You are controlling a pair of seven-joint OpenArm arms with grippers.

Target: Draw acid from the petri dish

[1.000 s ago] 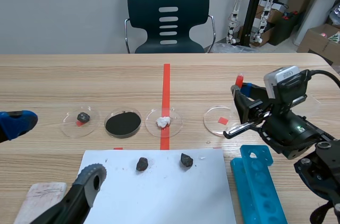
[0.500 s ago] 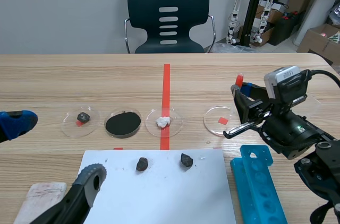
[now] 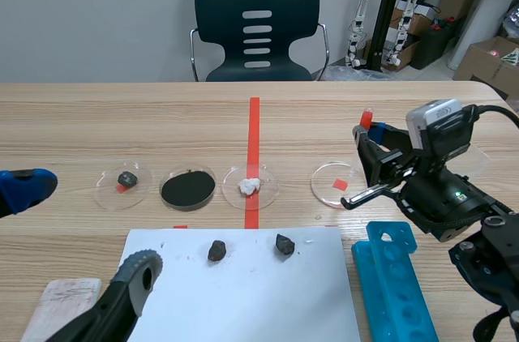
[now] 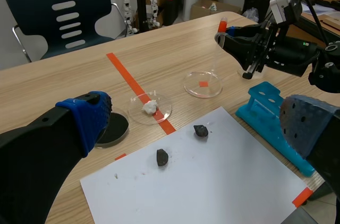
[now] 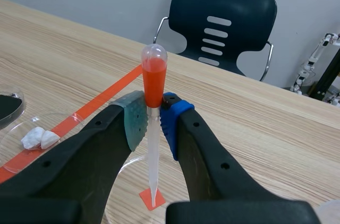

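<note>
Red-bulbed pipette [image 5: 153,83], pinched in the right hand [image 5: 153,120], hangs by the clear dish with the red square; next, probably lower, squeeze, release.

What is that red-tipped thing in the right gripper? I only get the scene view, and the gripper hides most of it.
Observer: The right wrist view shows a pipette with an orange-red bulb, upright, pinched by the right gripper just below the bulb.
Operator: Where does its tip point?
Observer: In that view the tip lines up with the red square under the clear petri dish; I cannot tell whether it touches.
</note>
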